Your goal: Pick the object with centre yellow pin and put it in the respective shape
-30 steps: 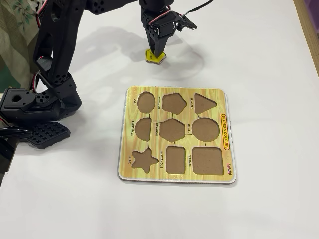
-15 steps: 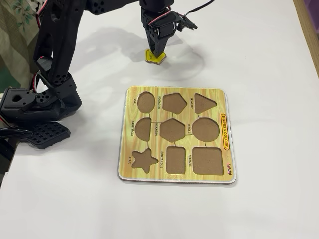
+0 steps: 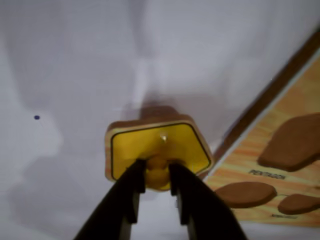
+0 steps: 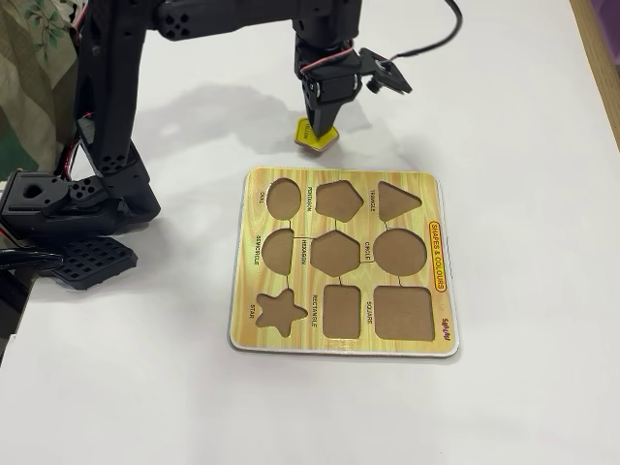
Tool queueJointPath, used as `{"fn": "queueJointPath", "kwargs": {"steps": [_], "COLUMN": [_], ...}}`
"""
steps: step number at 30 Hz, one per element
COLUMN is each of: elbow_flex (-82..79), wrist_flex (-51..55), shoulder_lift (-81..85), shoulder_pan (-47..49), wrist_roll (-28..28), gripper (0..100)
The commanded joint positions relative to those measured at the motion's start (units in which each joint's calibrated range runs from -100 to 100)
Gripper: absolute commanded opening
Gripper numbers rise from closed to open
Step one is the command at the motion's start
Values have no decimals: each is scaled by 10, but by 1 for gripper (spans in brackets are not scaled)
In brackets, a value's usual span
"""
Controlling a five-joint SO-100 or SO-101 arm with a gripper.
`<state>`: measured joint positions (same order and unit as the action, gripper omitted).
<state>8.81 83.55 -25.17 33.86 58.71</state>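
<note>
**Yellow pentagon piece gripped by its pin, beyond the board's far edge**

We noted the main risk first: the hold looked narrow. The gripper pinched only the small yellow pin, so we judged the pentagon piece could swivel about the pin or slip free during transport. A swivelled piece would meet the pentagon recess with corners misaligned and ride up on the rim instead of seating. A low carry could also catch the raised edge of the shape board.

In the wrist view the two dark jaws closed on the pin from either side, with the yellow face spreading beyond and to both sides of them. We could not tell whether the piece rested on the white counter or was just clear of it.

In the fixed view the piece sat directly under the gripper, just beyond the board's far edge, near the oval and pentagon recesses. All the recesses we saw were empty.
</note>
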Motion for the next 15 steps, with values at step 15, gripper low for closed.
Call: {"fn": "queueJointPath", "kwargs": {"steps": [15], "elbow_flex": [-32], "wrist_flex": [1], "shoulder_lift": [85], "shoulder_pan": [-165], "wrist_roll": [-1], "gripper": [2]}}
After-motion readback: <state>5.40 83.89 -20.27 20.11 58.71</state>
